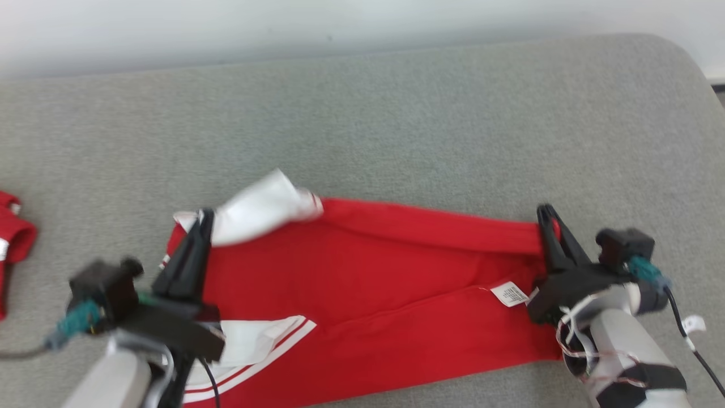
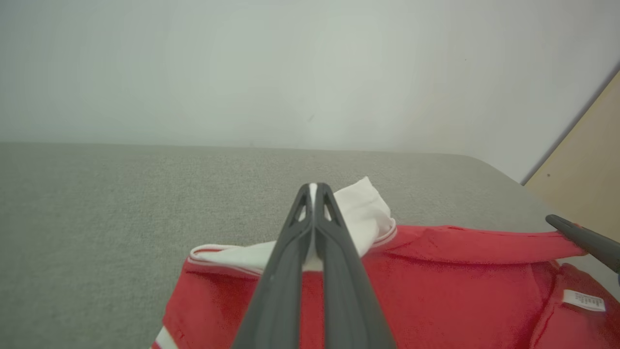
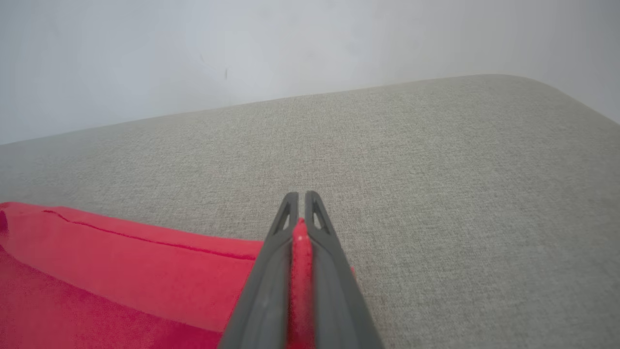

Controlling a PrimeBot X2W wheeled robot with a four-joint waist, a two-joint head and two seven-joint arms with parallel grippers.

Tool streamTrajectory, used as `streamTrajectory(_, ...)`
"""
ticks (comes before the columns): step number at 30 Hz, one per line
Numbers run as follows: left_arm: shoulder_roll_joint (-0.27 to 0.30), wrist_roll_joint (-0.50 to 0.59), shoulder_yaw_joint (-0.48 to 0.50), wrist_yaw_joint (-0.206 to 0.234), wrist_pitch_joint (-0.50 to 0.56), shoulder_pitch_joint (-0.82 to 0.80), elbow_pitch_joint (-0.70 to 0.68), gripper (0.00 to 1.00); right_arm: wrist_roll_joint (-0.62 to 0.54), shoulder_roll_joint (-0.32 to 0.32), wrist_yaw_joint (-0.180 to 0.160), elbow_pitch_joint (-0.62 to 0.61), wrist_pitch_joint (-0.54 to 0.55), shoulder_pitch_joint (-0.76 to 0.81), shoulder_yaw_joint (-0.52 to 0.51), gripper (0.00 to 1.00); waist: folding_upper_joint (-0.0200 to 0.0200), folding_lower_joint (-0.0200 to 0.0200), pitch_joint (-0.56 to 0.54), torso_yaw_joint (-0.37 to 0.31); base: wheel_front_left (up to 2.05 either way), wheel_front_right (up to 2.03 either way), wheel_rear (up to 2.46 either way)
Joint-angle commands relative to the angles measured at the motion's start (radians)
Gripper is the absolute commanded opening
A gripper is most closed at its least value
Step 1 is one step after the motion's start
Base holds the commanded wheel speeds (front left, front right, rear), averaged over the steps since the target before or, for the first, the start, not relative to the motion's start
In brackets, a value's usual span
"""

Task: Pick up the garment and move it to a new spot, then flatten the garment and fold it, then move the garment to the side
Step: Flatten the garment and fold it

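Here, garment (image 1: pixel 368 266) spans between both clamping end effectors (image 1: pixel 204 220) (image 1: pixel 546 214).

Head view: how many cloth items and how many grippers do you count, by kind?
Cloth items: 2, the garment and a red cloth piece at the left edge.
Grippers: 2, left gripper and right gripper, both shut on the garment.
Total: 4
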Motion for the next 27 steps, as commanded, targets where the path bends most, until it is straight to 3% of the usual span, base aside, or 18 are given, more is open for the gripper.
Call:
streamTrajectory(1,-0.006,0.004,0.014,0.007,-0.003,0.025,-0.016,0.00,0.010,-0.007,0.001,-0.013,-0.001,0.011,0.000,0.00,0.0001,0.0001,-0.022,0.021,0.00,0.00,0.00)
streamTrajectory(7,-0.067,0.050,0.094,0.019,-0.003,0.181,-0.098,0.00,0.013,-0.015,0.001,-0.050,-0.001,0.062,-0.023,0.00,0.0001,0.0001,-0.040,0.034,0.00,0.00,0.00)
streamTrajectory(15,-0.172,0.089,0.210,-0.017,-0.003,0.309,-0.144,0.00,0.000,-0.027,0.001,-0.048,-0.001,0.095,-0.062,0.00,0.0001,0.0001,-0.069,0.057,0.00,0.00,0.00)
streamTrajectory(25,-0.243,0.147,0.254,-0.049,-0.003,0.392,-0.025,0.00,0.003,-0.024,0.001,-0.018,-0.001,0.124,-0.062,0.00,0.0001,0.0001,-0.087,0.069,0.00,0.00,0.00)
streamTrajectory(26,-0.248,0.150,0.255,-0.054,-0.003,0.389,-0.008,0.00,0.007,-0.024,0.001,-0.017,-0.001,0.123,-0.062,0.17,0.0001,0.0001,-0.089,0.069,0.00,0.00,0.00)
streamTrajectory(27,-0.252,0.155,0.265,-0.054,-0.003,0.381,0.002,0.00,0.008,-0.024,0.001,-0.019,-0.001,0.124,-0.061,0.75,0.0001,0.0001,-0.091,0.070,0.00,0.00,0.00)
